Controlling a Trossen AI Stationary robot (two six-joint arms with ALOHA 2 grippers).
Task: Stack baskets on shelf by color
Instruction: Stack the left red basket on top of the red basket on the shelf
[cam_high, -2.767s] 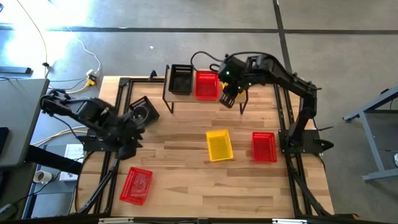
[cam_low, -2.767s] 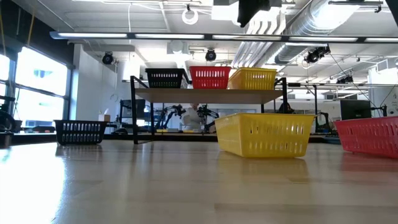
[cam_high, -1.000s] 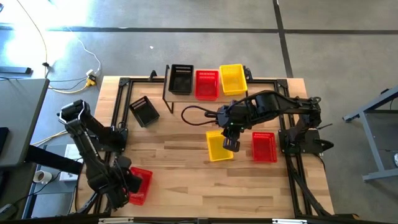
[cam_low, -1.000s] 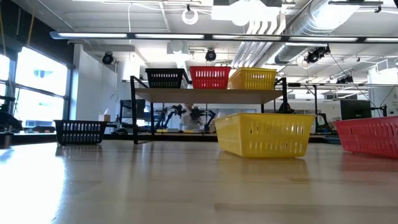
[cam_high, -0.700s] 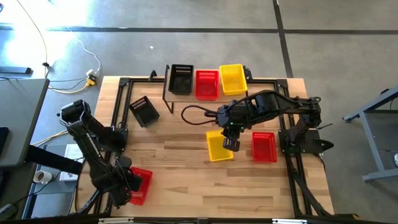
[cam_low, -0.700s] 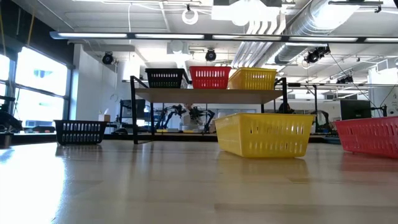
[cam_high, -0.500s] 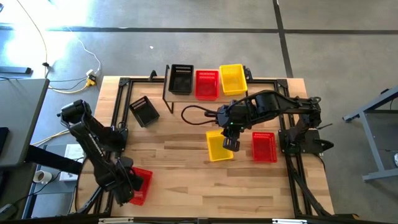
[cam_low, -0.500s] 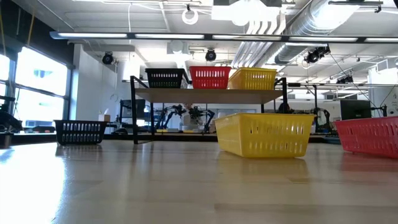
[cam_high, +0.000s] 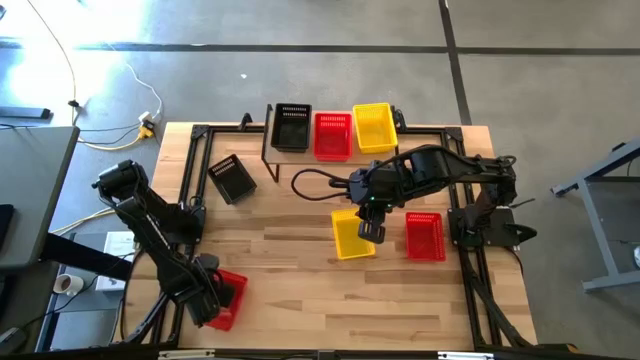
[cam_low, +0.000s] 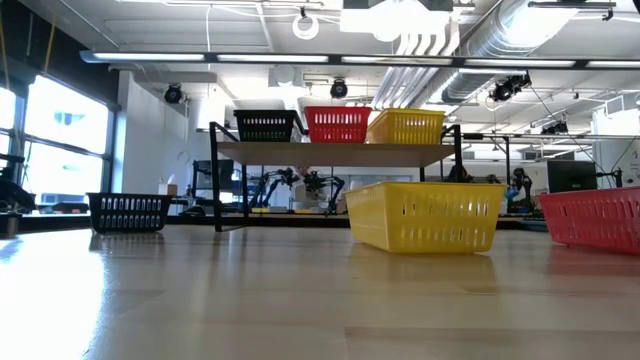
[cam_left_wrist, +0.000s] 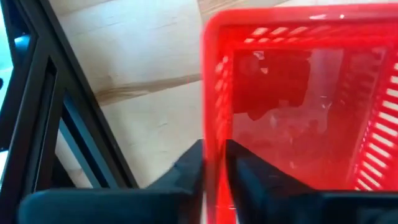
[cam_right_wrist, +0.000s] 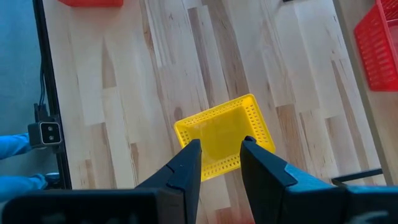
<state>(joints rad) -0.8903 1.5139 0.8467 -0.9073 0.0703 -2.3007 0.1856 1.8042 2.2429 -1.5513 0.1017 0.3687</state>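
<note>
On the shelf (cam_high: 300, 155) at the far edge stand a black basket (cam_high: 292, 127), a red basket (cam_high: 332, 135) and a yellow basket (cam_high: 375, 127). On the table lie a black basket (cam_high: 232, 178), a yellow basket (cam_high: 350, 235) and a red basket (cam_high: 424, 236). At the near left lies another red basket (cam_high: 228, 298), with my left gripper (cam_high: 208, 298) shut on its left side. My right gripper (cam_right_wrist: 219, 158) hangs open, well above the yellow basket (cam_right_wrist: 222, 138), touching nothing. My left gripper has the red basket's left side wall (cam_left_wrist: 214, 134) between its two fingers, one finger (cam_left_wrist: 252, 177) inside the basket and one outside. The fingers come from above, pointing down. The basket's bottom is on the table.
Black metal frame rails run along the table's left edge (cam_high: 190, 200) and right edge (cam_high: 462, 200). A rail (cam_left_wrist: 56, 124) lies close beside the held red basket. Bare wood lies across the table's near middle (cam_high: 330, 300). In the low view the room shows beyond the shelf (cam_low: 340, 152).
My left arm has moved down and toward the table's near edge, bringing its gripper over the red basket's left side. The baskets lie where they were. My right arm has moved from near the shelf to above the yellow basket.
</note>
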